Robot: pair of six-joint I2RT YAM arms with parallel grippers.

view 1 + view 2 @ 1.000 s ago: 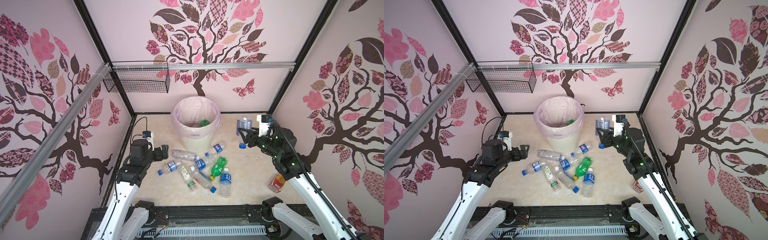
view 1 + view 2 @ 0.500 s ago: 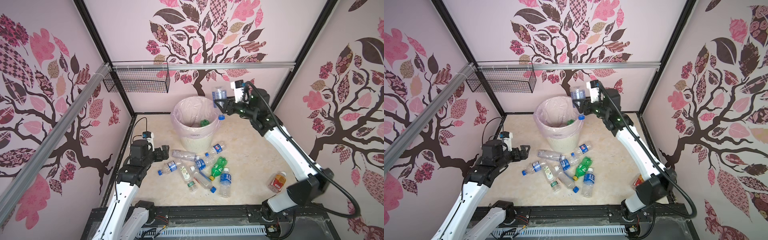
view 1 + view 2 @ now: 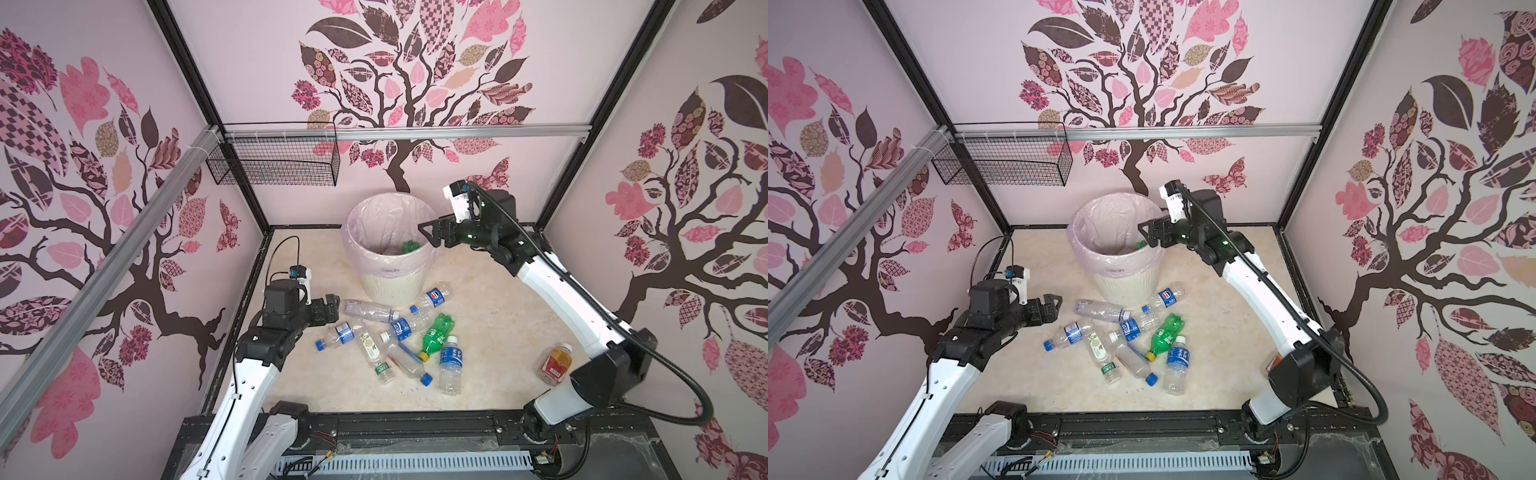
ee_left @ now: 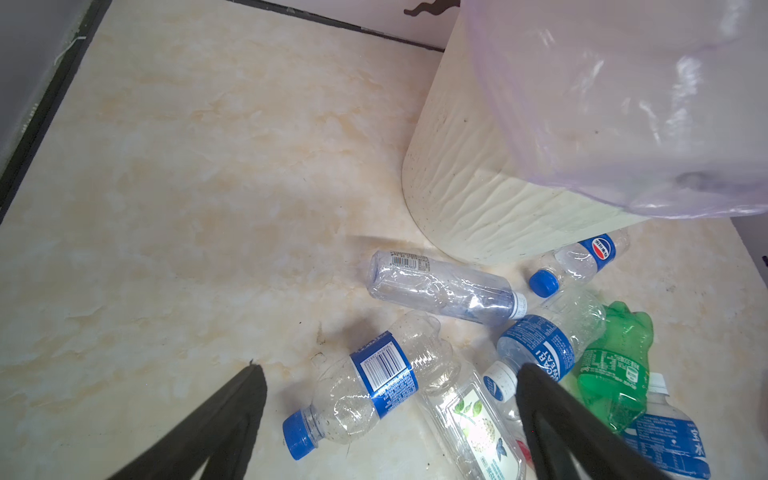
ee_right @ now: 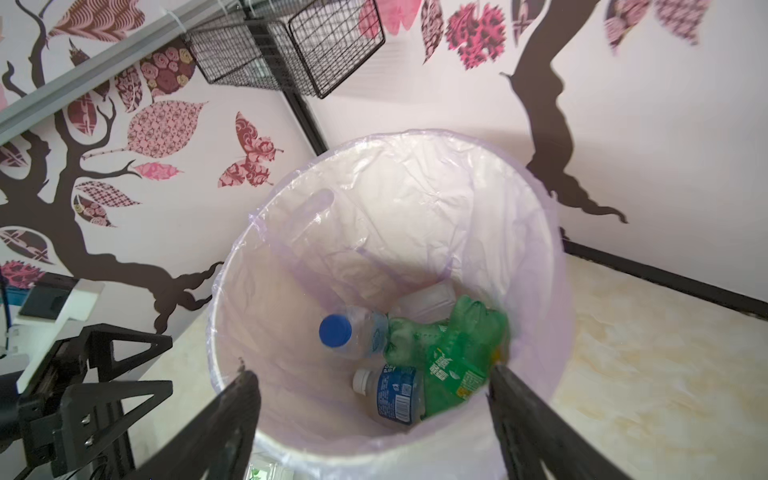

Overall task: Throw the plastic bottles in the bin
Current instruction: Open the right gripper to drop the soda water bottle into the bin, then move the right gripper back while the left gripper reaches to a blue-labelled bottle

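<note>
The bin [image 3: 390, 286] [image 3: 1125, 286] stands at the back of the floor, with a pink liner over its rim. My right gripper [image 3: 430, 235] [image 3: 1148, 235] hangs open and empty over its right rim. In the right wrist view [image 5: 372, 374] the bin holds two green bottles [image 5: 449, 353] and three clear ones [image 5: 353, 332] [image 5: 395, 395]. Several plastic bottles lie in a heap in front of the bin, among them a green one [image 3: 434, 334] [image 4: 615, 365]. My left gripper [image 3: 334, 309] [image 4: 388, 370] is open just left of the heap, above a blue-labelled bottle [image 4: 374, 386].
A squat red-labelled bottle [image 3: 555, 363] lies alone at the right, close to my right arm's base. A black wire basket [image 3: 274, 164] hangs on the back left wall above the floor. The bin's ribbed wall [image 4: 478, 199] rises right behind the heap.
My right arm swung from the right of the floor up over the bin with a clear bottle, then opened; the bottle is gone from its jaws. The left arm has not moved.
</note>
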